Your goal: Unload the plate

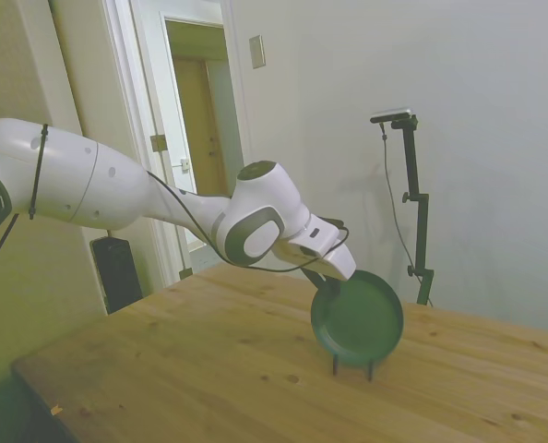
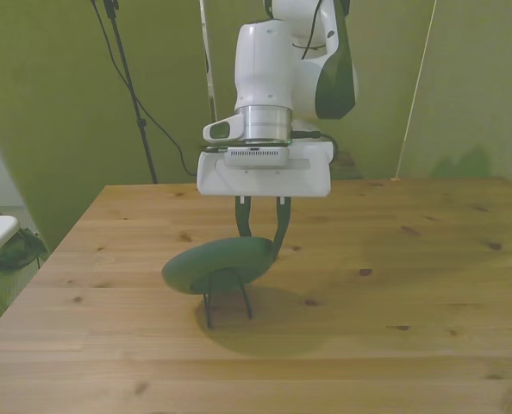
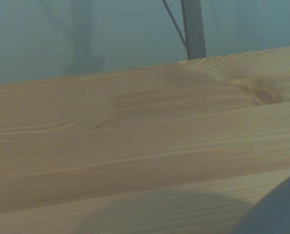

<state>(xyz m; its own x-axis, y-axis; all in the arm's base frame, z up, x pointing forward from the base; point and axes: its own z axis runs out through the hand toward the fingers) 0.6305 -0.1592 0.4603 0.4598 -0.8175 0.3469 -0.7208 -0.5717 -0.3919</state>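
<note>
The round dark green matte plate [image 2: 220,263] stands propped on a thin black wire stand [image 2: 226,297] just below the pincer [image 2: 261,231], whose fingers straddle its upper rim, slightly apart, with contact unclear. An angled lift could likely drag the stand over.

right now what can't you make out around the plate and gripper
- Side view: the gripper fingertips, hidden behind the plate.
- Front view: whether the fingers touch the rim is too small to tell.
- Wrist view: only a blurred grey corner, cut off by the edge; the wire stand is unseen.

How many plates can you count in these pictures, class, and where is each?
1. The single dark green plate stands on edge in the black wire stand on the wooden table, right under the gripper. No other plate shows.
</note>
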